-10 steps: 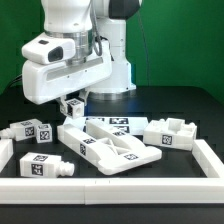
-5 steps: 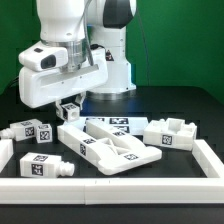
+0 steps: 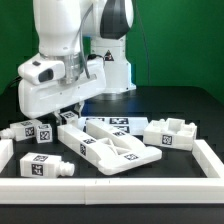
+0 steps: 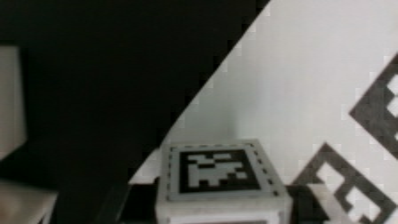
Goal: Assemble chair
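My gripper [image 3: 68, 112] hangs below the big white wrist housing, shut on a small white tagged block [image 3: 69, 116], one loose part of the chair. In the wrist view that block [image 4: 217, 178] fills the space between my dark fingers, tag face toward the camera. It is held just behind the far left corner of the large flat chair panel [image 3: 112, 146]. Other tagged chair parts lie on the black table: two bars at the exterior view's left [image 3: 30, 130] [image 3: 46, 166] and a chunky piece at the right [image 3: 170, 133].
The marker board [image 3: 118, 124] lies behind the panel. A low white wall [image 3: 120, 189] borders the table's front and right side [image 3: 209, 157]. The arm's base [image 3: 112, 70] stands at the back. A white surface with black tag marks [image 4: 338, 110] shows beyond the block in the wrist view.
The arm has swung toward the exterior view's left and dipped a little, carrying the small block with it. The jaws have not changed.
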